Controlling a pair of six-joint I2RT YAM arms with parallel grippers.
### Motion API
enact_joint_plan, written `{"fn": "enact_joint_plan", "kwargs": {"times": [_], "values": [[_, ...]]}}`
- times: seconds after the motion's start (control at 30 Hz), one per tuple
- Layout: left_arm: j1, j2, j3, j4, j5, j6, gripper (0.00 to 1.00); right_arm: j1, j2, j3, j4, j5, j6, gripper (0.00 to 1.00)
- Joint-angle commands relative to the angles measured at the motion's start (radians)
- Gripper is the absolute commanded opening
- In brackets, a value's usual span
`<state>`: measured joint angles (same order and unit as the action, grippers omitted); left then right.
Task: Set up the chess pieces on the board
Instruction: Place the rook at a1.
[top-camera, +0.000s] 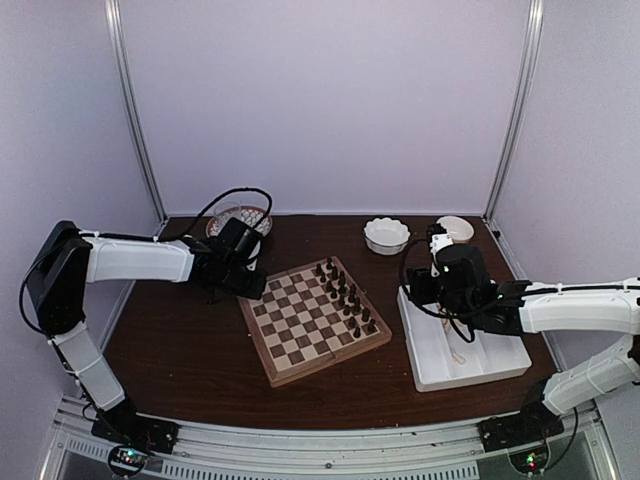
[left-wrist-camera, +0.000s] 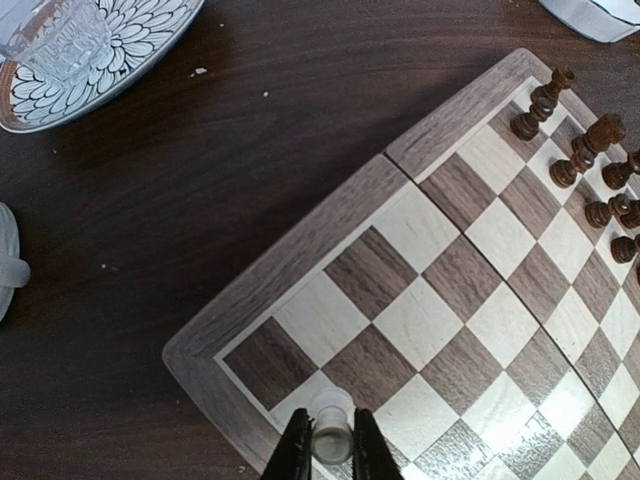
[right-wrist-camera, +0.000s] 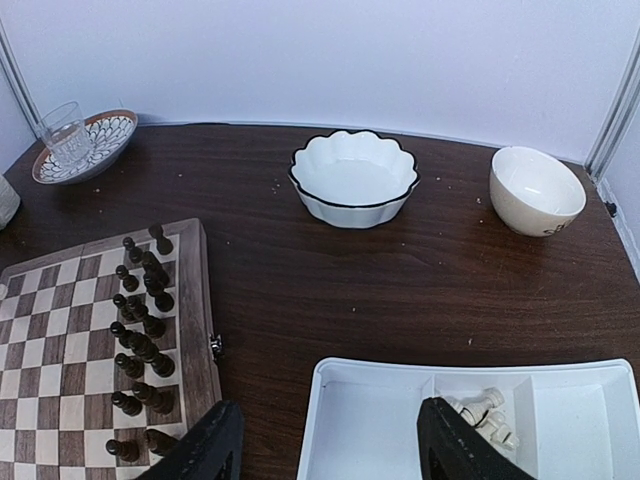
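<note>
The wooden board (top-camera: 313, 318) lies mid-table, also in the left wrist view (left-wrist-camera: 420, 300) and the right wrist view (right-wrist-camera: 60, 340). Tiny dark pieces (top-camera: 345, 295) fill its far-right side. My left gripper (left-wrist-camera: 331, 450) is shut on a cream-white chess piece (left-wrist-camera: 331, 432) that stands on a light square in the board's left corner. My right gripper (right-wrist-camera: 325, 445) is open over the far-left part of the white tray (right-wrist-camera: 400, 380). Several cream-white pieces (right-wrist-camera: 485, 415) lie in a tray compartment beside its right finger.
A patterned plate (left-wrist-camera: 110, 45) with a clear glass (left-wrist-camera: 55, 35) sits at the back left. A scalloped white bowl (right-wrist-camera: 354, 178) and a cream bowl (right-wrist-camera: 536, 190) stand at the back. The tray (top-camera: 458, 345) lies right of the board.
</note>
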<state>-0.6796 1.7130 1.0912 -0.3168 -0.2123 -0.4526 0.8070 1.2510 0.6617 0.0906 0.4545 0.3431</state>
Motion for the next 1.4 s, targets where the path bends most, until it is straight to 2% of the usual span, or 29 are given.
{"fn": "enact_joint_plan", "kwargs": {"times": [0.0, 0.23, 1.37], "values": [[0.002, -0.007, -0.022, 0.082, -0.014, 0.024, 0.05, -0.005, 0.018, 0.021, -0.002, 0.026, -0.006, 0.62], [0.003, 0.001, -0.017, 0.081, -0.065, 0.028, 0.05, -0.005, 0.030, 0.029, -0.002, 0.026, -0.008, 0.62], [0.018, 0.117, 0.068, 0.033, -0.137, 0.066, 0.04, -0.003, 0.032, 0.036, -0.009, 0.028, -0.010, 0.62]]}}
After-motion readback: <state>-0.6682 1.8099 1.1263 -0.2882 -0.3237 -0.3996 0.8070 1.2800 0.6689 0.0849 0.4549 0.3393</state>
